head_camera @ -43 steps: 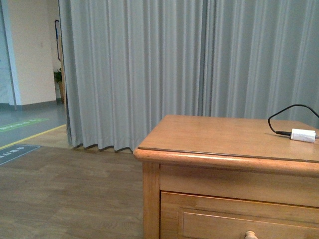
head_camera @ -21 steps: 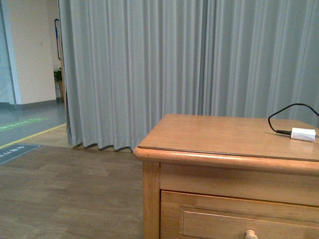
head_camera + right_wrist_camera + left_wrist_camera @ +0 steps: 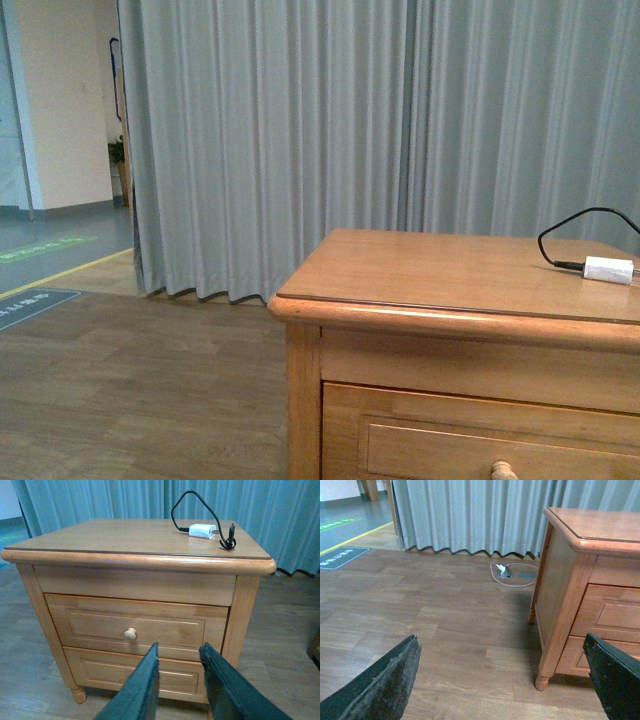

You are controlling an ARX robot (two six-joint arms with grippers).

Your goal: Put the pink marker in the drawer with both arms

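**Drawer shut, pink marker nowhere in view as arms wait before nightstand**

No pink marker shows in any view; its whereabouts can't be told from these frames. The drawer (image 3: 135,628) sits fully closed in the wooden nightstand (image 3: 240,610), its small round knob (image 3: 130,634) facing the right wrist cam, w/ a second drawer (image 3: 131,674) below it. On the counter (image 3: 115,536) lies only a white charger box (image 3: 202,530) w/ a looped black cable (image 3: 200,505), toward the rear. Grey curtain (image 3: 300,140) hangs behind; another plug and cord (image 3: 507,572) lies on the wood floor (image 3: 420,615) beside the nightstand.

Step in hand, by judgement: opening the drawer. Doing it well likely means lining the right gripper (image 3: 179,652) square w/ the knob, closing on it firmly, then pulling straight out, not at an angle, so the drawer doesn't bind; the knob is small and round, so a slip is the main risk.

Right fingers (image 3: 142,690) stand a little apart, holding nothing, clear of the drawer front, aimed just beside the knob. Left gripper (image 3: 502,675) has its fingers (image 3: 385,685) spread wide, empty, touching nothing, hovering over the floor off the nightstand's side
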